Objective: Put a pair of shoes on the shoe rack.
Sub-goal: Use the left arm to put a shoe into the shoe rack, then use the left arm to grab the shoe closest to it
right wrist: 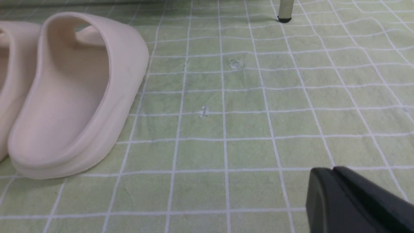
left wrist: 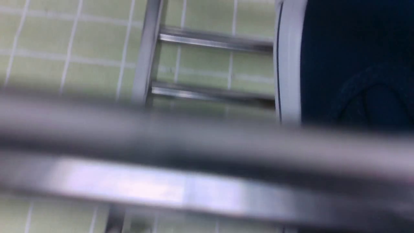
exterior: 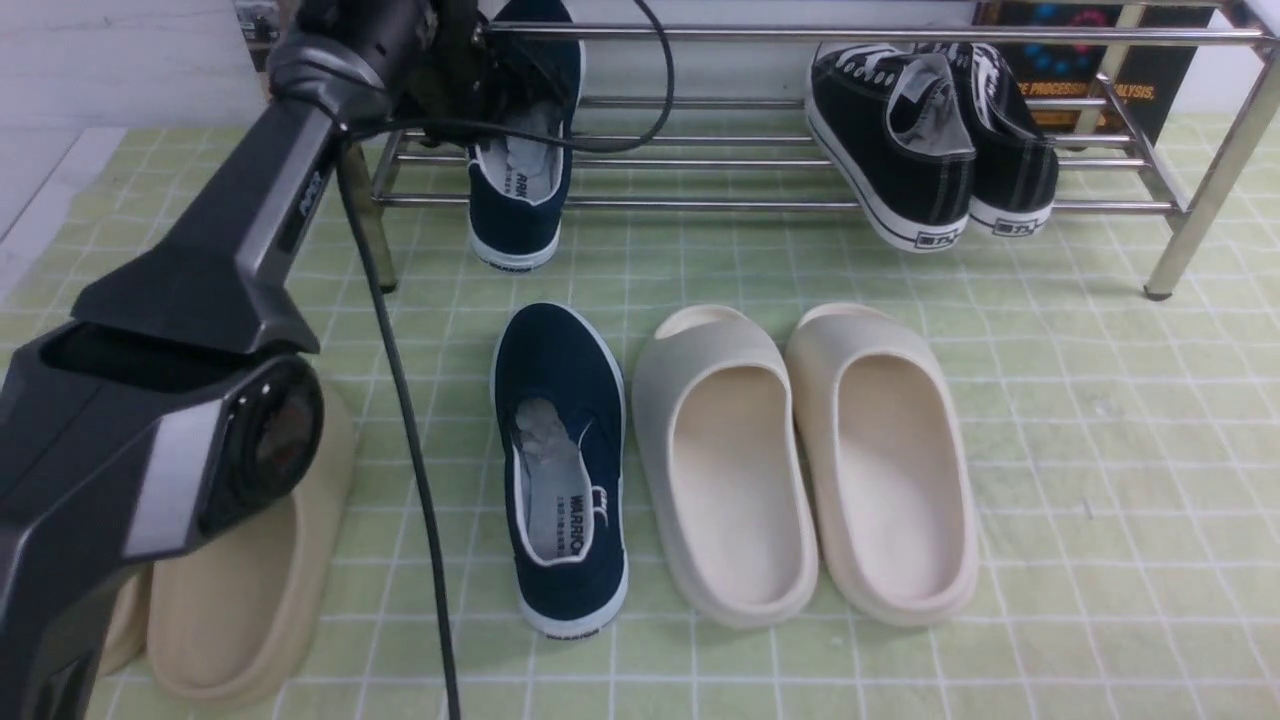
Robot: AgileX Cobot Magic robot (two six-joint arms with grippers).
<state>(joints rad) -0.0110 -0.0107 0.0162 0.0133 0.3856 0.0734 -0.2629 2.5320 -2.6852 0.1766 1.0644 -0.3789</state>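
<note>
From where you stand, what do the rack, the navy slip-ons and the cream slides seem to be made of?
The rack: shiny metal tubing, probably chromed steel; its bars gleam and reflect. The navy slip-ons: matte cloth, likely canvas, on smooth white rubbery soles. The cream slides: one-piece moulded foam or soft plastic, matte, seamless.

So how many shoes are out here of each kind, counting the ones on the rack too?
Navy slip-ons: 2 (one on the rack, one on the floor)
Black sneakers: 2, both on the rack
Cream slides: 2, on the floor
Tan slides: 2, one mostly hidden behind the arm
Total: 8 shoes
</note>
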